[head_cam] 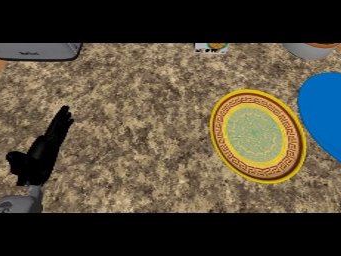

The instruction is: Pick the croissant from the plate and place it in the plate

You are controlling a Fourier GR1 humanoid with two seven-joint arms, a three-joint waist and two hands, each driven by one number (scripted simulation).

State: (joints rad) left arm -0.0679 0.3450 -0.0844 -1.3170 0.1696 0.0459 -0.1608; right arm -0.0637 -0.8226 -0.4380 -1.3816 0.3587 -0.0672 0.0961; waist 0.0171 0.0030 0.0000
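Resting near the counter's (129,100) left edge, the robot's left hand (41,155) is black, with its fingers (58,125) held straight and pointing toward the far edge, the thumb (14,159) sticking out to the left. It holds nothing and touches no object. Its grey forearm (18,204) enters from the near left corner. No right hand shows.

Speckled brown and grey stone covers the counter, with wood showing at the far left and far right corners.

At the far left corner sits a grey appliance (36,51), cut off by the view's upper limit. Along the far edge, right of centre, lies a small pale item (211,48) with a coloured picture; what it is cannot be told.

Right of centre lies a round plate with a yellow rim (257,136), a brown patterned band and a pale green middle. Nothing lies on it. Just beside it, at the right edge, is a plain blue plate (335,120), partly cut off, also bare where it shows. The two plates are close but apart.

At the far right corner stands a grey pot (309,51), partly out of view.

No croissant can be seen anywhere on the counter.
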